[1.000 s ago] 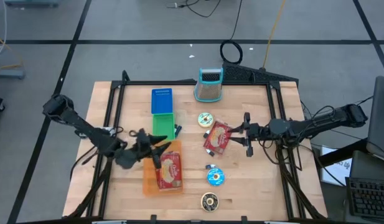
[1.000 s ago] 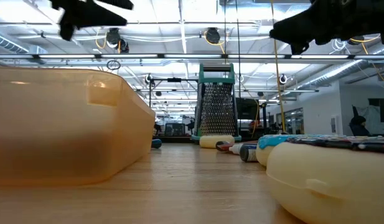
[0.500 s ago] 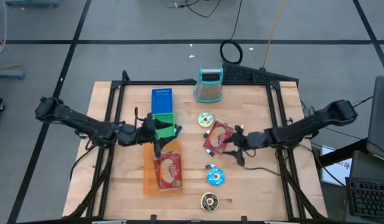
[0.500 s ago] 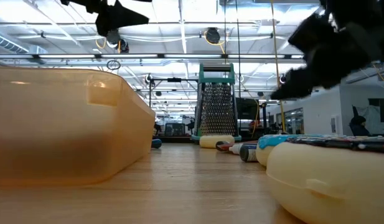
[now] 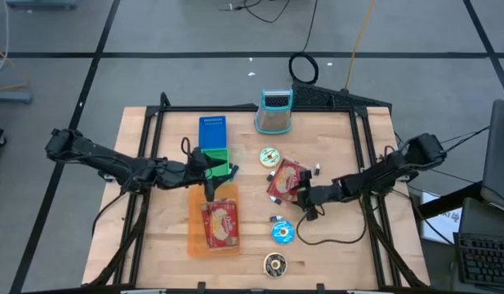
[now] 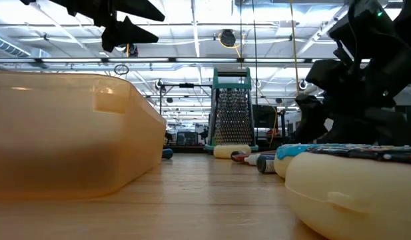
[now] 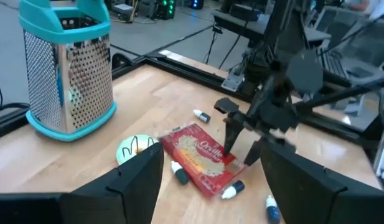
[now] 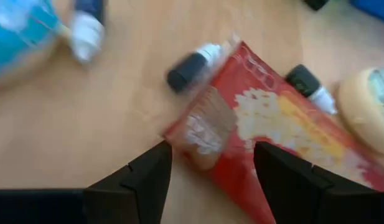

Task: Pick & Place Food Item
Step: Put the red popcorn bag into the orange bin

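Hovering, right pincer [image 5: 305, 202]: low over the desk [image 5: 341, 245], at the near corner of the red packet [image 5: 285, 180]; fingers spread, nothing between them.
Right fingers [image 8: 139, 183]: in the right wrist view they frame the packet's corner [image 8: 207, 127], apart from it as far as can be seen.
Red packet: flat on the desk, right of centre, between the yellow donut [image 5: 269, 157] and the blue donut [image 5: 283, 233]; printed face up.
Small bottles: one dark with a white cap [image 8: 198, 62] just beside the packet's edge; another [image 8: 310, 87] on its far side.
Left pincer [image 5: 209, 173]: above the green box [image 5: 215, 161], near the far end of the orange tray [image 5: 196, 237]; fingers spread and empty.
Left fingers [image 7: 126, 180]: wide apart in the left wrist view, looking across at the packet [image 7: 201, 158] and the right pincer [image 7: 241, 140] poised on it.
Orange tray: left of centre, near edge of the desk; a second red packet [image 5: 221, 224] lies in it.
Blue box [image 5: 211, 131]: behind the green box, touching it end to end.
Grater [image 5: 274, 111]: upright at the far edge, teal frame.
Dark donut [image 5: 274, 263]: at the near edge, well apart from the packet.
Low view: tray wall [image 6: 65, 133] at one side, a pale iced donut [image 6: 352, 193] at the other, grater [image 6: 230, 117] between.
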Controlling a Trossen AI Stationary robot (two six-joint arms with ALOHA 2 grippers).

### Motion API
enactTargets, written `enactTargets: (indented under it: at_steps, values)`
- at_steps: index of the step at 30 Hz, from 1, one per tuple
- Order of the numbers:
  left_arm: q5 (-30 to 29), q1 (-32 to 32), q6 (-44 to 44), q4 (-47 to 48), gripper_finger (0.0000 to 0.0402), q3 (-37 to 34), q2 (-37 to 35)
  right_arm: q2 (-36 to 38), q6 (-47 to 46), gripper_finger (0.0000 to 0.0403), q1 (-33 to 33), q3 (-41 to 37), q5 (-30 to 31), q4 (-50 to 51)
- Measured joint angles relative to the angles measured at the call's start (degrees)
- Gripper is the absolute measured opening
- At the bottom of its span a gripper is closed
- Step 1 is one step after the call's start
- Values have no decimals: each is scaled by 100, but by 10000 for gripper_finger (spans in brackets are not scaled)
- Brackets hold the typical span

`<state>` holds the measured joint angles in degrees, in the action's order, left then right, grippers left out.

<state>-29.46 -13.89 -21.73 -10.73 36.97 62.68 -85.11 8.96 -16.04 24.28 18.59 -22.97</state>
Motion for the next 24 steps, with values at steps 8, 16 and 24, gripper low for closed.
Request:
enactTargets:
  at_steps: [8, 16, 24]
  values:
    - [47, -29, -157, 1, 260, 0, -1, -228, 371, 168, -25, 35, 457, -32]
    - [50, -33, -285, -10, 267, 0, -1, -235, 403, 49, -18, 21, 412, -72]
    - [49, -33, -324, -12, 267, 0, -1, 347, 246, 6, -16, 15, 501, -49]
